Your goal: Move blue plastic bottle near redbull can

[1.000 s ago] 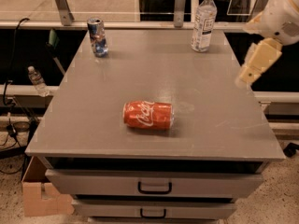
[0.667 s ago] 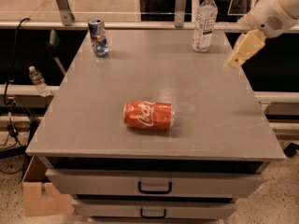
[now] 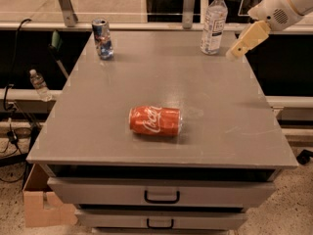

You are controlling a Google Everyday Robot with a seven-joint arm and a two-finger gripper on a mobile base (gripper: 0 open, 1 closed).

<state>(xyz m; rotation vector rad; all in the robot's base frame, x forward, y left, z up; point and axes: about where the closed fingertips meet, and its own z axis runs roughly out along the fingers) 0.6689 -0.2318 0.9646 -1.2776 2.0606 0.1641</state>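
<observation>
On the desk [image 3: 234,111] the redbull can [image 3: 102,39] stands back left and the blue plastic bottle [image 3: 213,23] back right, well apart. A Coca-Cola can [image 3: 155,121] lies on its side nearer the front. The tool [image 3: 234,52] hangs just right of the bottle, seemingly not touching it

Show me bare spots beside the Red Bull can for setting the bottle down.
Bare table runs along the back between the Red Bull can and the bottle, and from the Red Bull can forward to the lying Coke can. Crowded: the back right corner, where the gripper hangs beside the bottle.
</observation>
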